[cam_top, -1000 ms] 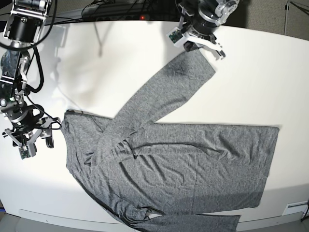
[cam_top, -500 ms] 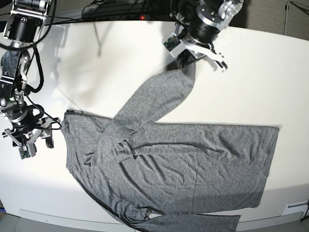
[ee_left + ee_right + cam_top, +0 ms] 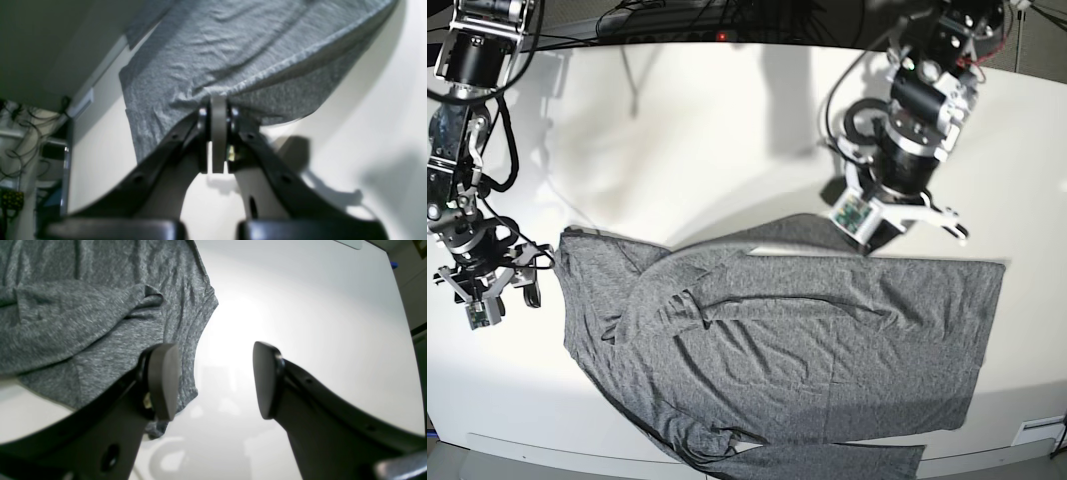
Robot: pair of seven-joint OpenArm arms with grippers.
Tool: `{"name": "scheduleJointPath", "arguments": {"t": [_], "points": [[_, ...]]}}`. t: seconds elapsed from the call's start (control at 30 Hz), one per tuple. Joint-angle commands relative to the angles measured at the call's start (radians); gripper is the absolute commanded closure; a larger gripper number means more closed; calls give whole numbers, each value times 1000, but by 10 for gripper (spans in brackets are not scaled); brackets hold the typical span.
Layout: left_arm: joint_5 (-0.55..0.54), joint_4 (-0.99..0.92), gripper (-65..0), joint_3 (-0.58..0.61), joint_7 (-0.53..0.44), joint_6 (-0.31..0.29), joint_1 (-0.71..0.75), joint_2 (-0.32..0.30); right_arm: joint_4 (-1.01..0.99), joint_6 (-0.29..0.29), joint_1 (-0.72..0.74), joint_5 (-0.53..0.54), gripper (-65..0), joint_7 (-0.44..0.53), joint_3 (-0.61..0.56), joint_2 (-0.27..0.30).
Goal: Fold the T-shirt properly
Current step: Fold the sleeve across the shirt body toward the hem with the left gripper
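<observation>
Table (image 3: 727, 120), white and glossy, carries the T-shirt (image 3: 827, 330); left fingers (image 3: 218, 110) pinch its sleeve, right fingers (image 3: 267, 380) spread.

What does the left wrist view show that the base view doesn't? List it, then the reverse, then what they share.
Only the left wrist view: the left gripper has its jaws shut on a hemmed edge of the shirt, with the cloth bunching at the pinch.

Only the base view: the whole shirt spread across the white table, and the right gripper open beside its edge, holding nothing.

Both: the grey shirt, the white table, and the left arm at the sleeve.
</observation>
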Motion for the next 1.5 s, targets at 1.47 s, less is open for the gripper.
{"name": "scheduleJointPath", "arguments": {"t": [1.47], "points": [[-257,-741,0,-69,-125,-61,-650,-1,-51,-1,97,5,-344,5,0,-76]]}}
